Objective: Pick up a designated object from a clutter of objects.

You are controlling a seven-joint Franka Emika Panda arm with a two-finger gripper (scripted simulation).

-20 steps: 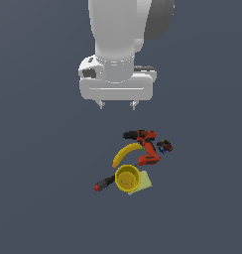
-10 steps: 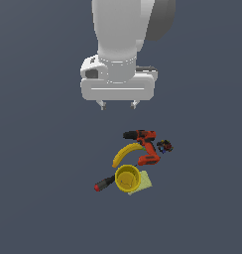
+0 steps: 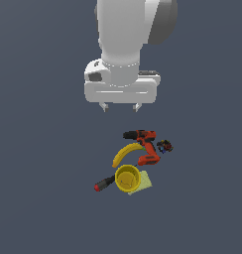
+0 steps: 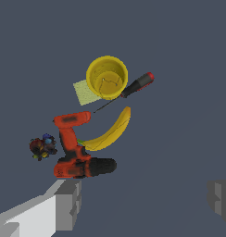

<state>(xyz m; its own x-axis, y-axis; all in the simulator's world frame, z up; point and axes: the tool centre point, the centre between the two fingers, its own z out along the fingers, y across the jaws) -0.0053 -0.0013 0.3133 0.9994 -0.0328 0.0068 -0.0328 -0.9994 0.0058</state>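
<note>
The designated object [image 3: 164, 146] [image 4: 42, 146] is a tiny dark lump speckled red, blue and orange, lying just beside the drill's handle on the exterior view's right edge of the clutter. My gripper [image 3: 120, 107] [image 4: 145, 203] hangs open and empty above the floor, beyond the clutter in the exterior view, apart from every object. In the wrist view one grey finger [image 4: 66, 201] sits just below the drill, the other finger [image 4: 221, 199] far off to the side.
The clutter also holds a red-and-black drill [image 3: 144, 145] [image 4: 75, 150], a yellow banana [image 3: 125, 153] [image 4: 110, 132], a yellow cup [image 3: 127, 178] [image 4: 107, 77], a red-handled screwdriver [image 3: 105, 183] [image 4: 133, 87] and a pale yellow-green flat piece [image 3: 144, 182] [image 4: 85, 91]. Dark floor surrounds them.
</note>
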